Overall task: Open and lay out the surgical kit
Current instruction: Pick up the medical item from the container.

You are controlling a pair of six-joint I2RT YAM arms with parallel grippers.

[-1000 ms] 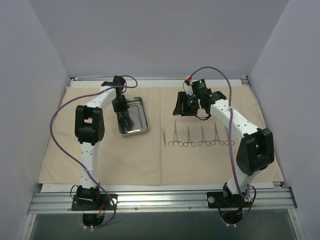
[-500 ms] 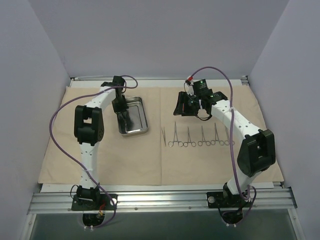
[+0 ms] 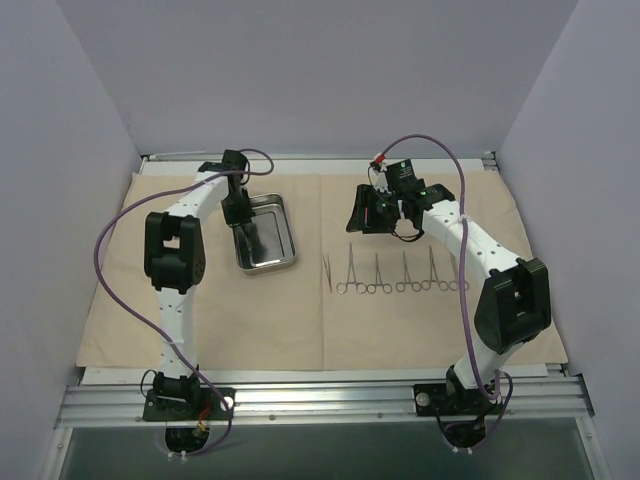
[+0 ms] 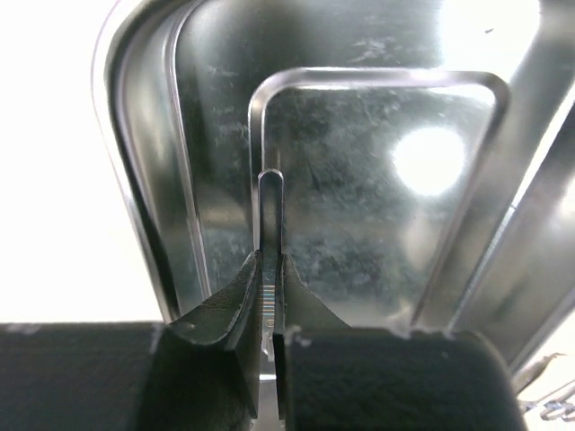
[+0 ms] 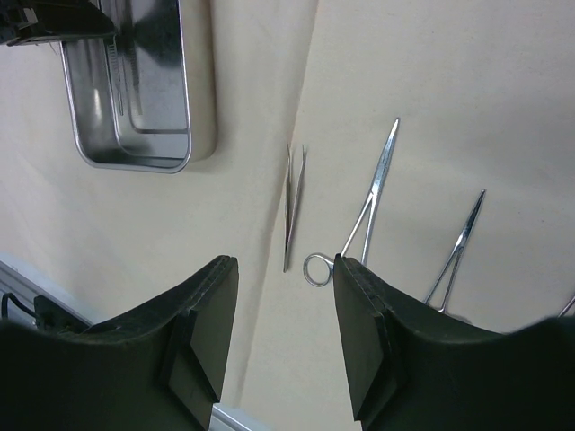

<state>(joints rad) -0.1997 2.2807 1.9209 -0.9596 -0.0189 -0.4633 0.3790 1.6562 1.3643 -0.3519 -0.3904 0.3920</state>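
Gripping thin flat tool (image 4: 271, 206), possibly tweezers, in left jaws inside tray (image 4: 144, 180) for lift-out; holding right jaws apart, empty, over forceps (image 5: 367, 197).

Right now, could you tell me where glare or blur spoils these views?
Left wrist view: the large beige cloth wrap is blown white, a glare spot marks the small shiny rectangular steel tray, and the left hand, shut on a thin steel strip, looks soft. Right wrist view: even light, thin silver ring-handled forceps sharp, right hand slightly soft. Top external view: evenly lit, sharp.
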